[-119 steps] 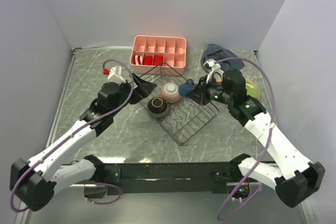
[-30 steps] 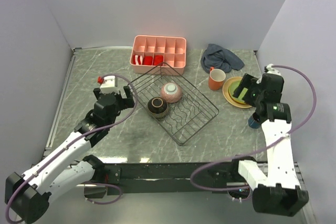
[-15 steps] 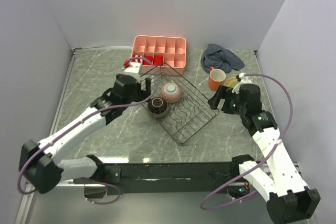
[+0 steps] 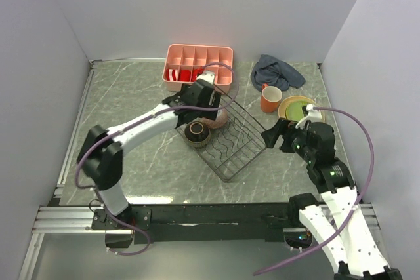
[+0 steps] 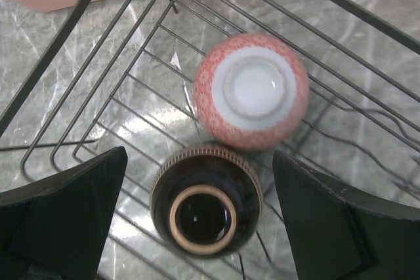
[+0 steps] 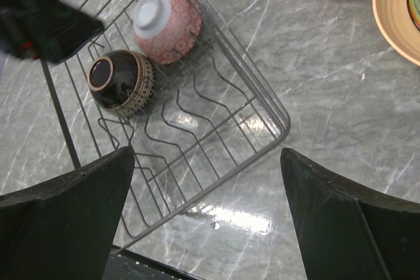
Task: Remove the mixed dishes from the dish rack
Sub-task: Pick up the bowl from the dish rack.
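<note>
We found a grey marbled table top closed in by pale walls at 9, 12 and 3 o'clock. The black thin-wire dish rack sat skewed at the table's centre, one corner toward 12 o'clock.

Both bowls lay upside down inside the rack, touching or nearly so. The pinkish speckled bowl was slightly blurred in the left wrist view, and from above the left arm covered most of it. The dark-brown bowl sat at its 7 o'clock. The right wrist view cut off the orange mug at its top edge and the tan round plate at its right edge.

Outside the rack, the mug stood on the table at 2 o'clock. Beside the mug, toward 4 o'clock, lay the tan plate with a lime-green plate on it. A pink plastic compartment tray sat at 12 o'clock and a blue-grey cloth at 1 o'clock.

The left claw hung over the bowls, jaws wide, gripping nothing. The right claw stood at the rack's 3 o'clock side, jaws equally wide and empty.
</note>
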Controlling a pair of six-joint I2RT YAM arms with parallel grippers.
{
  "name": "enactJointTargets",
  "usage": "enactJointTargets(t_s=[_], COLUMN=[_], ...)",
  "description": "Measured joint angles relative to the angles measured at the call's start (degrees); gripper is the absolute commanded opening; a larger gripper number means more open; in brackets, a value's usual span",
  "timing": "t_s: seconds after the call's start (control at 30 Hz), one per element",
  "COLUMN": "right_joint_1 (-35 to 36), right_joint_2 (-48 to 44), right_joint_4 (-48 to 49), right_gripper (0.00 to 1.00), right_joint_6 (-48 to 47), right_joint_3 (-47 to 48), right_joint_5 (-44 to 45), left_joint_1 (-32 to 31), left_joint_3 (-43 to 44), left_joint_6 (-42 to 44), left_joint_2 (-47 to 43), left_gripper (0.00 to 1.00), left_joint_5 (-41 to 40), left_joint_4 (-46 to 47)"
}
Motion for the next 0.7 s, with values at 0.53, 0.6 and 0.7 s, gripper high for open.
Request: enactJointTargets(t_s=[0.53, 0.6, 0.7], right_joint_1=[0.0, 0.0, 0.0], right_joint_2=[-5.11, -5.09, -4.66], right_joint_4=[-4.74, -4.92, -4.9], right_gripper=[1.0, 1.0, 1.0], right_joint_6=[-2.73, -3.06, -3.52], right_joint_3=[-1.2, -1.2, -1.2], right_joint_5=[-0.52, -0.63, -1.05], left_joint_1=[0.33, 0.63, 1.4], left_joint_3=[15.15, 15.5, 15.5], left_joint_6=[-1.86, -2.47, -2.97], left_joint_2=[18.58, 18.84, 18.88], left_gripper=[0.99, 1.0, 1.0], left_joint_5=[-9.7, -10.49, -11.08], left_joint_4=[-6.19, -6.29, -6.54])
